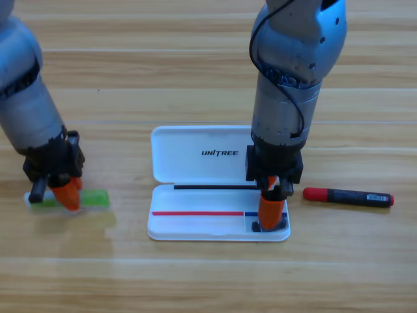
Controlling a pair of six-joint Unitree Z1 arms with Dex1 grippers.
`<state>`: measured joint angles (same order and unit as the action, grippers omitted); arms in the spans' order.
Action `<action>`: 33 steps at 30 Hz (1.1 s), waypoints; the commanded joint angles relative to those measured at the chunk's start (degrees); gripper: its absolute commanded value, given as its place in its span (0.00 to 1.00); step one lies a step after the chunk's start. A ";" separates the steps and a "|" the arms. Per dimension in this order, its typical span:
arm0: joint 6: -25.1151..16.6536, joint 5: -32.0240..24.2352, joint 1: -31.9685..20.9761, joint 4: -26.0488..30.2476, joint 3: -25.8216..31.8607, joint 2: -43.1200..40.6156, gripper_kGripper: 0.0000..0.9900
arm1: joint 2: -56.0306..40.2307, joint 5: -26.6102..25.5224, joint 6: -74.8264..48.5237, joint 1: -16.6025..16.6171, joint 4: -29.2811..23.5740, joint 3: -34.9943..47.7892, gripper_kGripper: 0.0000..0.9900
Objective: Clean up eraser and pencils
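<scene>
The wooden table (195,280) bears an open white case (195,163), green pencil (94,199) — and red-capped black pencil (348,196).

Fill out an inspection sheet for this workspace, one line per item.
Surface: light wooden table.
Job's things: lime-green pencil lies flat at left under the left gripper; long black pencil with red cap lies flat, right of the case; small dark eraser sits in the lower right corner of the open white UNITREE case.
Clutter: nothing seen.
Grippers: left gripper is down on the green pencil; right gripper points down into the case at the eraser.
Cables: black cable runs along the right arm.
Surroundings: nothing seen beyond the table.
</scene>
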<state>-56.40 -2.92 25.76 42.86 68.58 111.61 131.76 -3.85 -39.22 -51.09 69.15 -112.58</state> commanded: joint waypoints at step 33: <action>10.52 -0.60 21.09 17.26 24.23 7.83 0.00 | -3.35 1.47 -16.24 15.32 -8.42 19.50 0.77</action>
<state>-47.34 -3.71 43.26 59.78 90.97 113.55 122.73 -3.16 -54.84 -37.66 62.22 -94.36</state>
